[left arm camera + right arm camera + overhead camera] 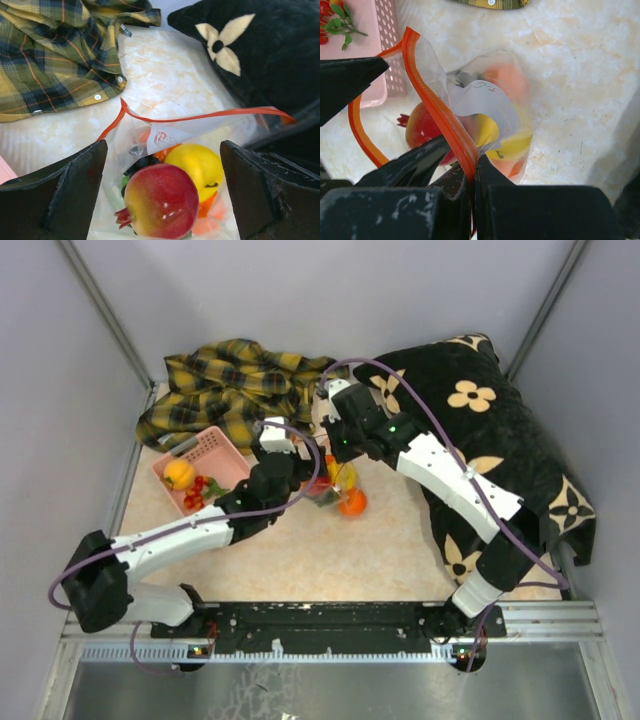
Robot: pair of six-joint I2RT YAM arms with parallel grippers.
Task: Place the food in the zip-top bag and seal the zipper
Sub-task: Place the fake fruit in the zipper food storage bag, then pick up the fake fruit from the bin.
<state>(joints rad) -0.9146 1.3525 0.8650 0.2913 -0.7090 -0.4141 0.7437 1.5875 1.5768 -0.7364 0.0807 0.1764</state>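
Observation:
The clear zip-top bag (335, 485) lies mid-table with its mouth open. Inside it are a red-yellow fruit (160, 200), a yellow lemon (197, 162), dark grapes (142, 162) and orange pieces. Its red zipper strip (200, 116) arches over the mouth; I see no slider. My left gripper (164, 165) is open, its fingers standing wide on either side of the red-yellow fruit. My right gripper (474, 172) is shut on the zipper strip (427, 85) and holds the mouth up. The white label (480, 100) faces the right wrist camera.
A pink basket (215, 445) left of the bag holds an orange fruit (179, 474) and a red-and-green sprig (196, 492). A plaid shirt (235, 385) lies at the back left. A black flowered cushion (490, 430) fills the right side.

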